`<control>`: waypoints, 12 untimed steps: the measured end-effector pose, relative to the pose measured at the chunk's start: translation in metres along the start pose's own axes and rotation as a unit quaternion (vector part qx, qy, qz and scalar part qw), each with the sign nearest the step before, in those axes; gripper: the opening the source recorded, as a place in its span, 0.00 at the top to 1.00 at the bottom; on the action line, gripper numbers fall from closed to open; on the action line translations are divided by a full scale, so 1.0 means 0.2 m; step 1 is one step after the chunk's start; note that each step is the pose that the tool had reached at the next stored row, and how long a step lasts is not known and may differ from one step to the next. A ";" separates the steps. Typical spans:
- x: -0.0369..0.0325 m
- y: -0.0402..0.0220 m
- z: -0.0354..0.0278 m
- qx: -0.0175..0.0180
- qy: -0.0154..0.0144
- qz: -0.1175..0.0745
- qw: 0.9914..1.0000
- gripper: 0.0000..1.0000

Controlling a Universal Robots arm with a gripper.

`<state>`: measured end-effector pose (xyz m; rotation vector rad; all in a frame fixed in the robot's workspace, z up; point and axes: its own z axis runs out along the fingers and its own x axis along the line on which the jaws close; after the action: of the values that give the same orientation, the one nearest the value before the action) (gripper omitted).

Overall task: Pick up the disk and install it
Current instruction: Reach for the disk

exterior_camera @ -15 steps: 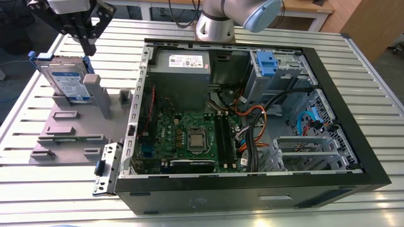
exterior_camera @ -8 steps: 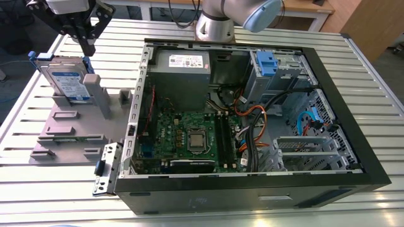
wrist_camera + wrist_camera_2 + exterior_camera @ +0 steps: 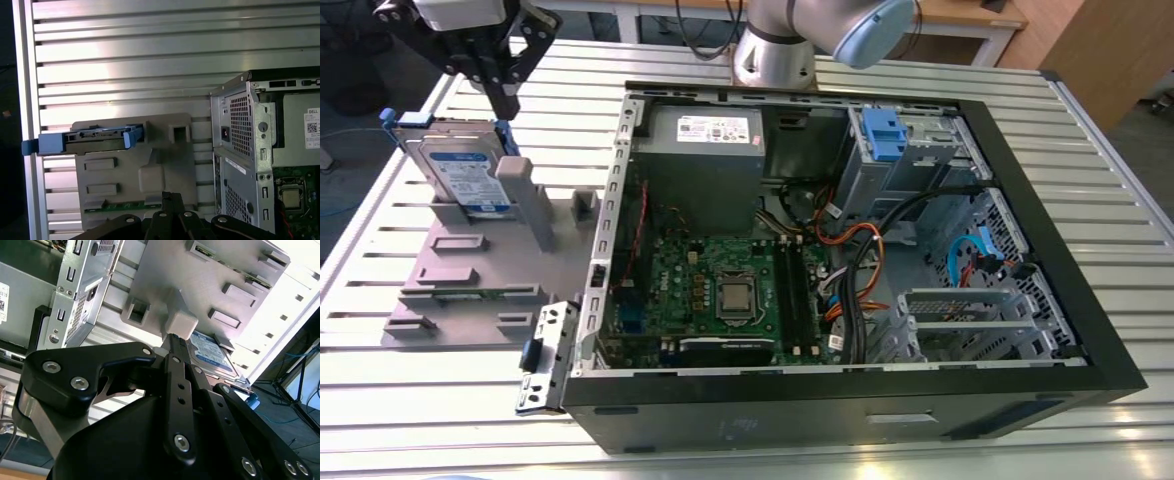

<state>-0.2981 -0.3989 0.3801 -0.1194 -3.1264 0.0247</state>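
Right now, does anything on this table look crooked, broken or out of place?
Nothing looks damaged or spilled. The disk stands on edge in the grey holder, leaning rather than lying flat, which seems deliberate. The computer case lies open on its side, and a small metal bracket rests loose against its corner.

I work above a tabletop [image 3: 440, 400] of ribbed silver metal slats, which run lengthwise across the exterior view. In the first wrist view the slats catch the light in bright bands. Past the far edge stands a pale wooden desk [image 3: 961, 18], and at the exterior view's right is a wooden panel [image 3: 1107, 70]. Off the exterior view's left the floor [image 3: 347, 150] is dark. In the second wrist view, blue cables [image 3: 300, 357] and the black legs of a stand [image 3: 295, 390] lie over it, with strong light above.
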 end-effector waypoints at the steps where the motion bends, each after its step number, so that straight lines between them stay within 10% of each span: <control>1: 0.001 0.000 0.001 0.000 0.000 0.000 1.000 0.89; 7: 0.007 0.000 0.003 0.001 0.000 0.000 1.000 0.89; 9: 0.051 -0.004 0.023 0.009 -0.001 0.000 1.000 0.89; 12: 0.053 -0.004 0.024 0.009 -0.001 0.000 1.000 0.89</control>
<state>-0.3088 -0.3989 0.3754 -0.1196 -3.1268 0.0531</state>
